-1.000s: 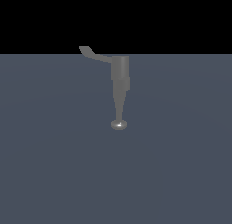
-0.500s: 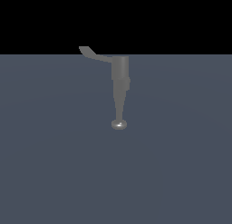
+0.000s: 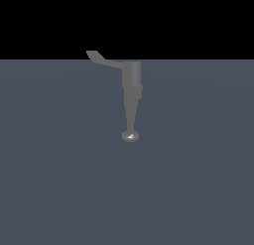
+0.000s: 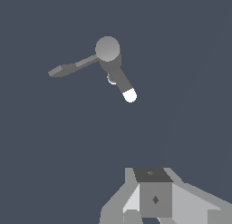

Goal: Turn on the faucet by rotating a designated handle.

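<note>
The grey faucet (image 3: 131,78) stands upright on the grey floor in the exterior view. Its spout tapers toward the camera to a rounded shiny tip (image 3: 130,136). The thin handle (image 3: 101,59) sticks out from the top of the body to the exterior view's left, with an upturned end. The wrist view looks down on the faucet (image 4: 108,49), its handle (image 4: 72,68) and the bright spout tip (image 4: 129,95). My gripper (image 4: 152,174) shows only in the wrist view, well apart from the faucet. Its fingers look closed together, with nothing between them. The exterior view does not show it.
A flat dark grey floor (image 3: 198,189) spreads around the faucet, with black background above it. No other objects show.
</note>
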Controlling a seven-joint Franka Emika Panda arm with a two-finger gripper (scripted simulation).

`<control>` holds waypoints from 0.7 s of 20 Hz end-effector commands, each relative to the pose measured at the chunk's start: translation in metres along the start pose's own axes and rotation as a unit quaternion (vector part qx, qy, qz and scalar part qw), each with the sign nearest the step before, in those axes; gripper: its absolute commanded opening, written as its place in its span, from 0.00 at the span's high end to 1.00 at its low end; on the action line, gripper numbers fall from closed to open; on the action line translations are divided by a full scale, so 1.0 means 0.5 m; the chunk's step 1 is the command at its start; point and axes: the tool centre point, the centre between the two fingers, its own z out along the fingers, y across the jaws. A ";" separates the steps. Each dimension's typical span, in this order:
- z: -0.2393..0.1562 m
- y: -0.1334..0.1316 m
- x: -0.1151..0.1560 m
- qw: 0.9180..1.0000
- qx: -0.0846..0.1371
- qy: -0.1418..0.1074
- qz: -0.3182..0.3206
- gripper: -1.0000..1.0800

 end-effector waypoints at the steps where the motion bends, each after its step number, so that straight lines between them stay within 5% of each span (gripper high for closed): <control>1: 0.011 -0.016 0.022 1.000 0.002 -0.002 0.030 1.00; 14: 0.082 -0.101 0.127 0.983 0.006 -0.007 0.182 1.00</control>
